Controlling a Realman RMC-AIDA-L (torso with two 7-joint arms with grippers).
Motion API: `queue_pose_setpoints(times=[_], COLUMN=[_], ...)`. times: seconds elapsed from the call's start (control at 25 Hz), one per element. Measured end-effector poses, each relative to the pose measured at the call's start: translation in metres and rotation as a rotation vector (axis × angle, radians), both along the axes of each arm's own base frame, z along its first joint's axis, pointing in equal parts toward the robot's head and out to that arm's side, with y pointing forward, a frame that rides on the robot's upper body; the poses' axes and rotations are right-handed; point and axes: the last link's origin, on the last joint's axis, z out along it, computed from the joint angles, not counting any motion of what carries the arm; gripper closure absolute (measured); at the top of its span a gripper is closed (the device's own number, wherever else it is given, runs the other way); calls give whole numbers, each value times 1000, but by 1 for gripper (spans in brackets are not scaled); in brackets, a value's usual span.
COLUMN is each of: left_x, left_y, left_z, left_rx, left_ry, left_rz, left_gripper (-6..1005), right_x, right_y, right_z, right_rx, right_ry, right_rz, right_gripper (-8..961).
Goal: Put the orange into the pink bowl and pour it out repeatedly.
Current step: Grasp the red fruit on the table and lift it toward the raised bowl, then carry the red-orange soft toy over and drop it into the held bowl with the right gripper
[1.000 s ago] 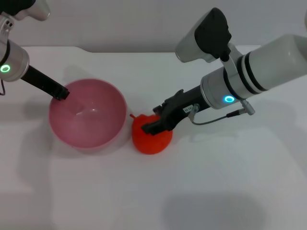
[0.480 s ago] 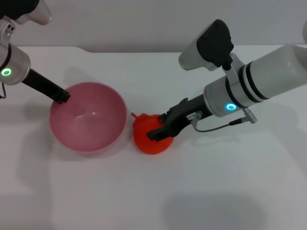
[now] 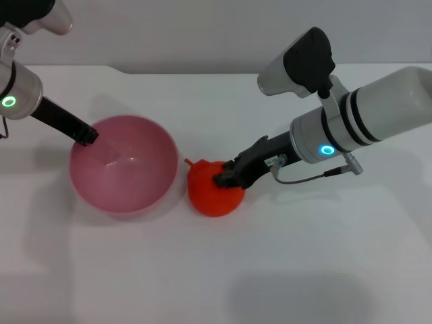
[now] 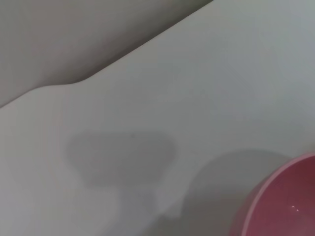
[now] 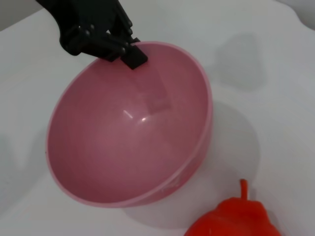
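Note:
The pink bowl (image 3: pixel 128 169) stands upright on the white table, left of centre, with nothing in it. It also shows in the right wrist view (image 5: pixel 128 132) and, in part, in the left wrist view (image 4: pixel 288 201). My left gripper (image 3: pixel 86 133) is shut on the bowl's far left rim, as the right wrist view (image 5: pixel 129 53) shows. The orange (image 3: pixel 210 192) sits on the table just right of the bowl, its stem nub pointing towards the bowl. It also shows in the right wrist view (image 5: pixel 234 221). My right gripper (image 3: pixel 228 177) rests against the orange's upper right side.
The white table (image 3: pixel 223 270) stretches wide in front of and to the right of the bowl and orange. Its back edge (image 4: pixel 128 59) runs behind the bowl, with a grey wall beyond it.
My right gripper has come down a little and is closing at the orange's upper right side. The orange, the bowl and the left gripper have stayed put.

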Motion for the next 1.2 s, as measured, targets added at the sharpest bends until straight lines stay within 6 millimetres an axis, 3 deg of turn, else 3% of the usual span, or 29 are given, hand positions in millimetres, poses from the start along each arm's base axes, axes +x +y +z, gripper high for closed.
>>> queue_pose_setpoints(times=[0.52, 0.76, 1.2], left_x=[1, 1, 2], left_y=[1, 1, 1], left_z=[0, 1, 0], left_rx=[8, 9, -6], left_ry=[0, 2, 7], left_rz=[-7, -14, -27], left_gripper=[957, 957, 957], right_x=[0, -4, -35], right_y=[3, 5, 20], right_z=[3, 12, 91], right_rx=[15, 51, 335], right_ry=[-5, 21, 54], right_rz=[6, 29, 139], right_gripper=[835, 917, 918])
